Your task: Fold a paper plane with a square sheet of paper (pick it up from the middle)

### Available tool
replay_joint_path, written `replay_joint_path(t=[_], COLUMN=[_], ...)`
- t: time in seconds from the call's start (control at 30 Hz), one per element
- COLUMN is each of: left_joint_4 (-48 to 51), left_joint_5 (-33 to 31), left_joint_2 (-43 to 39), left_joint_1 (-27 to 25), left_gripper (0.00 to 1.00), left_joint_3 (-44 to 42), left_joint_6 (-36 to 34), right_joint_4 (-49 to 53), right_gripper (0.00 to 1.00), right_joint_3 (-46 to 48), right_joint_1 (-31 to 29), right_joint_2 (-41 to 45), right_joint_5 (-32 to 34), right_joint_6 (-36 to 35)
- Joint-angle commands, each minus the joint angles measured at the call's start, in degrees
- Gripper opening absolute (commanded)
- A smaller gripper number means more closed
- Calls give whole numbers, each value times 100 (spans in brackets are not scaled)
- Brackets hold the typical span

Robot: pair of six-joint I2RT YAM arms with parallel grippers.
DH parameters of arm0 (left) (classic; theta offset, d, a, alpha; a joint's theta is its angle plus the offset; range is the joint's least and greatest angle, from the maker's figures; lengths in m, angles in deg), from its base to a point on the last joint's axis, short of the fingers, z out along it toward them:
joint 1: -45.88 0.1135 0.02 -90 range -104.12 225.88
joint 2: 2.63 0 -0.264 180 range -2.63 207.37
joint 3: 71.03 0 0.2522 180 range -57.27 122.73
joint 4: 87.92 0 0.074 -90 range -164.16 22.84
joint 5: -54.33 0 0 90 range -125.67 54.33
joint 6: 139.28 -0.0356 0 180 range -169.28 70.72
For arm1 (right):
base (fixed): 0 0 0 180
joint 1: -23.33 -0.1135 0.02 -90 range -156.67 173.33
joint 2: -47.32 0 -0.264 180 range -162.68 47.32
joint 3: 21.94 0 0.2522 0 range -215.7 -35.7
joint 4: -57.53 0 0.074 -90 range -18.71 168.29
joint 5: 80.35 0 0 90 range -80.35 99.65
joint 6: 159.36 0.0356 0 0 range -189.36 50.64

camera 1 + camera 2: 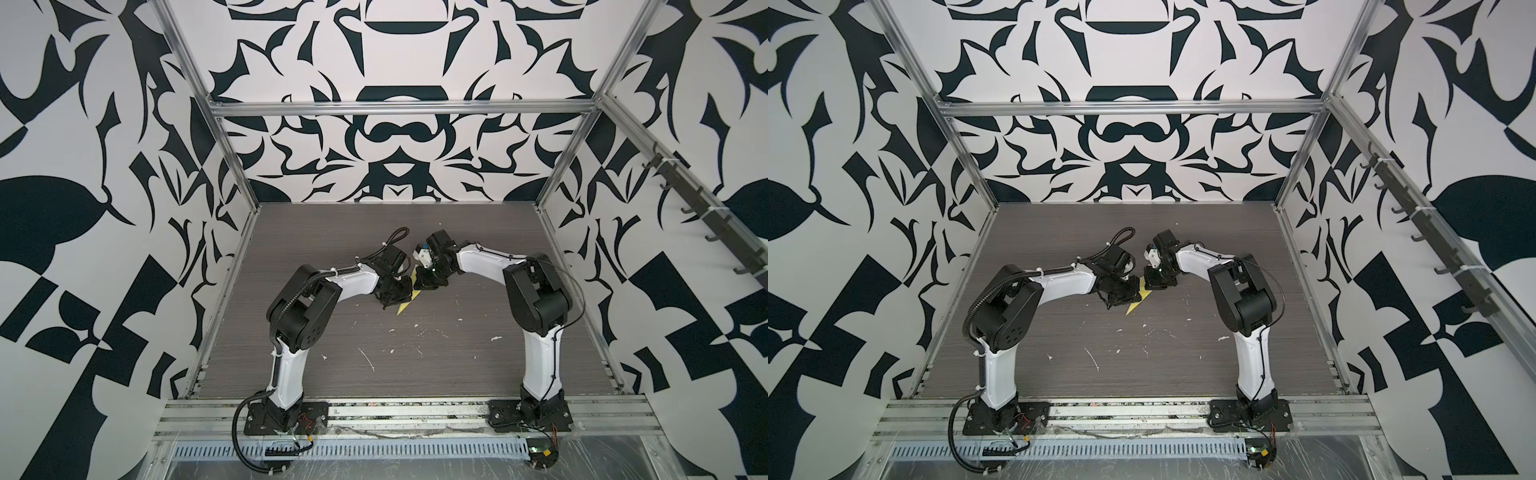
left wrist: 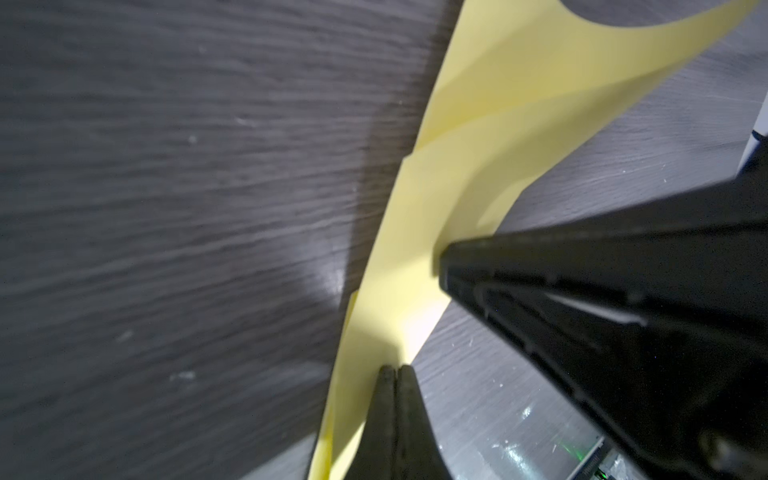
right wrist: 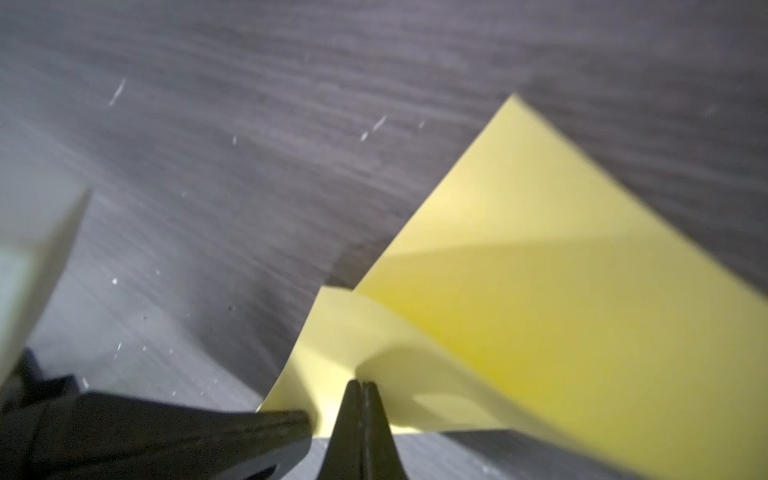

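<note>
Dark table (image 1: 457,353), square sheet of paper (image 2: 478,104) under left end effector (image 2: 392,372) and right end effector (image 3: 360,386), both closed, tips touching

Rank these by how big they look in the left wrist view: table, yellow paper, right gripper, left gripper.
1. table
2. yellow paper and right gripper: about alike, and the gripper looms nearer the camera, so unranked
3. left gripper, only its tips showing

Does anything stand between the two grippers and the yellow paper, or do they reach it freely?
No, nothing visible stands between them. The left gripper and the right gripper are each shut directly on the yellow paper, close beside each other. Only small white flecks lie on the table, apart from the paper.
</note>
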Motion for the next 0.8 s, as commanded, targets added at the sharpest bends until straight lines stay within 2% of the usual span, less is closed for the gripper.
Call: replay_joint_path(t=[0.0, 0.47, 0.77], left_joint_4=[571, 517, 438], left_joint_5=[-254, -361, -324], left_joint_2=[112, 85, 78], left_joint_1=[-27, -35, -62], left_gripper=[0, 0, 0], left_joint_3=[-227, -536, -627], left_joint_6=[-64, 114, 158], right_joint_4=[96, 701, 834], right_gripper=[4, 2, 2], right_joint_3=[-232, -300, -463], right_joint_1=[111, 527, 823], right_joint_2=[6, 20, 62], right_joint_5=[309, 1659, 2134], right_joint_6=[178, 681, 810])
